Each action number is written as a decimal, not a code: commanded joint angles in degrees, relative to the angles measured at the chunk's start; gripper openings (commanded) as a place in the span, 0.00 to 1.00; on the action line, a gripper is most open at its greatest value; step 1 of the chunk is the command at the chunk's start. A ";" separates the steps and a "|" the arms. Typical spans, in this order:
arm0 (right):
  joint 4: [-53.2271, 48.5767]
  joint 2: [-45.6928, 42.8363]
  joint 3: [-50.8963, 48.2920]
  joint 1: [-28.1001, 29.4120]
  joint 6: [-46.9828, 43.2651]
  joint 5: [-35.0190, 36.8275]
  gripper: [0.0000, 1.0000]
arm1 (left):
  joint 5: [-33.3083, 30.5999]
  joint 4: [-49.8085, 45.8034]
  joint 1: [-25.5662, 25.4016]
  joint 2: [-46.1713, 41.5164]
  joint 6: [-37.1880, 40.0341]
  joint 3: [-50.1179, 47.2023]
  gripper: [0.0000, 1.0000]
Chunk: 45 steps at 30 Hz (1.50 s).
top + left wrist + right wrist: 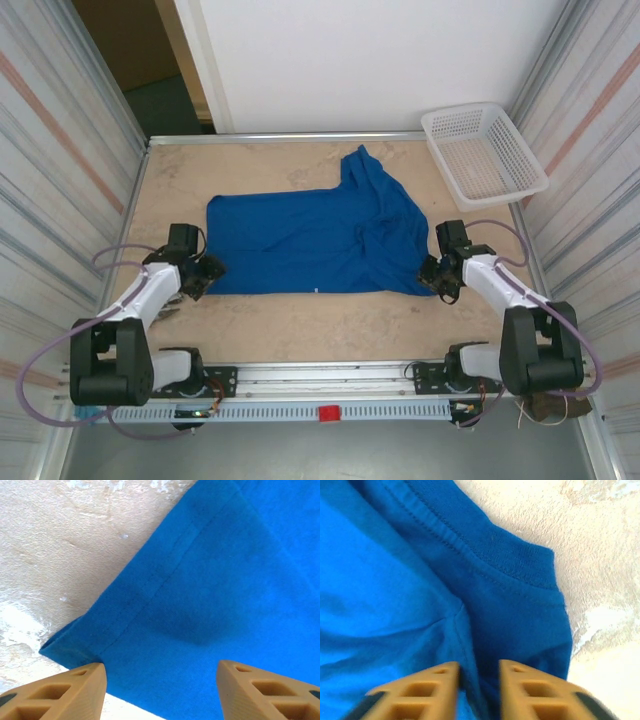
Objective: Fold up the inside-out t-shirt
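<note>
Right hand closing on T-shirt (300, 245) edge

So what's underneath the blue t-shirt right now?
The t-shirt lies spread on the beige table, which shows around its edges. Whatever sits beneath the middle of the cloth is covered, so I can't tell.

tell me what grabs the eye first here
A royal-blue t-shirt lies spread across the middle of the beige table. The left gripper stands open at its near-left hem corner, while the right gripper is closing on cloth by the collar. A white basket sits at the far right corner.
</note>
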 commanded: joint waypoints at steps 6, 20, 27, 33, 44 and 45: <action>-2.54 -9.20 -2.53 -3.55 1.62 -0.60 0.00 | -2.69 2.67 -0.17 4.54 1.09 0.53 0.23; -14.64 -29.17 -4.75 -13.73 7.54 -2.75 0.00 | -2.80 -1.22 0.41 0.43 1.51 -0.96 0.00; -19.82 -35.21 -4.23 -13.82 11.96 2.00 0.19 | -1.29 -6.21 0.87 -7.42 1.00 -2.51 0.03; -18.93 -38.76 0.36 -13.87 12.79 3.78 0.48 | -3.66 -9.92 2.24 -12.44 3.74 4.29 0.57; -4.52 2.79 26.88 -3.62 -0.85 -5.65 0.49 | -2.43 -5.32 0.98 26.22 25.32 41.02 0.57; -4.36 6.49 30.46 -2.47 -1.66 -5.83 0.50 | -3.77 -6.91 0.36 30.15 27.59 45.38 0.55</action>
